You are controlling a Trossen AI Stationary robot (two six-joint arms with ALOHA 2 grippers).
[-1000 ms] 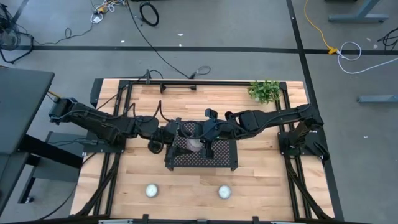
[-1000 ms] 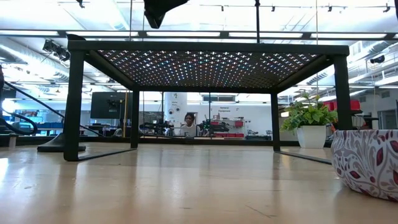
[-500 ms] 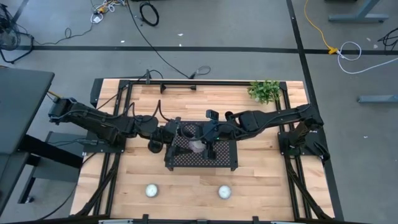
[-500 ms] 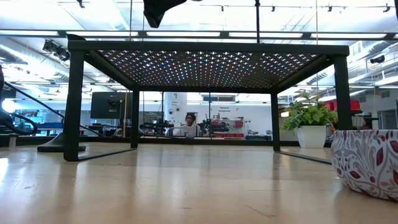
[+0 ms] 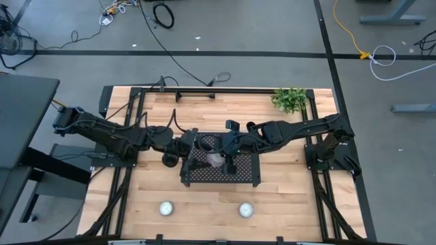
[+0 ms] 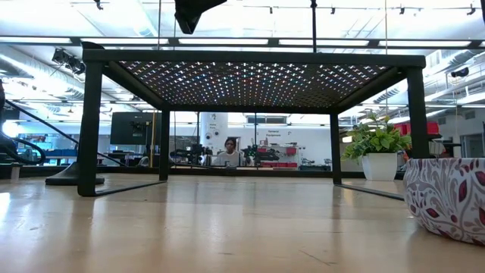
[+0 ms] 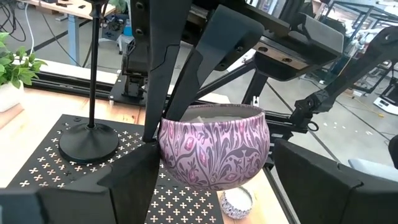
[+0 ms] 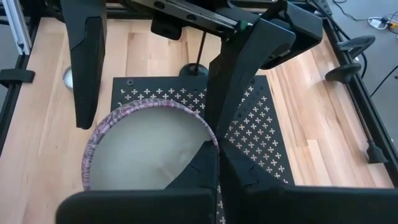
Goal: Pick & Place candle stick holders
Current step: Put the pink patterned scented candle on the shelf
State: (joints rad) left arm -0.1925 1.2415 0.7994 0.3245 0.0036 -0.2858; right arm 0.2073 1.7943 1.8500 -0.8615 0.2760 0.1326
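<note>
A purple patterned candle bowl (image 7: 214, 152) with white wax sits between both grippers over the black perforated tray (image 7: 43, 171). My left gripper (image 7: 214, 155) comes at it level, one finger on each side. My right gripper (image 8: 214, 155) reaches down onto its rim. One black candle stick holder (image 7: 90, 134) stands upright by its round base on the tray, on the far side of the bowl. Another holder (image 8: 196, 67) stands on the table beyond the tray's left end. My left gripper has the bowl's round wall between its two fingers (image 7: 140, 177), about level, from the table's left. I cannot tell whether the bowl's bottom rests on the tray. My right gripper pinches the bowl's rim (image 8: 210, 134) from above, slanting down from the right. The bowl stays upright.
The tray is a raised stand on four legs (image 6: 89, 129). Two small patterned candle bowls (image 5: 165, 208) (image 5: 245, 209) sit near the table's front edge. A potted plant (image 5: 290, 99) stands at the far right corner.
</note>
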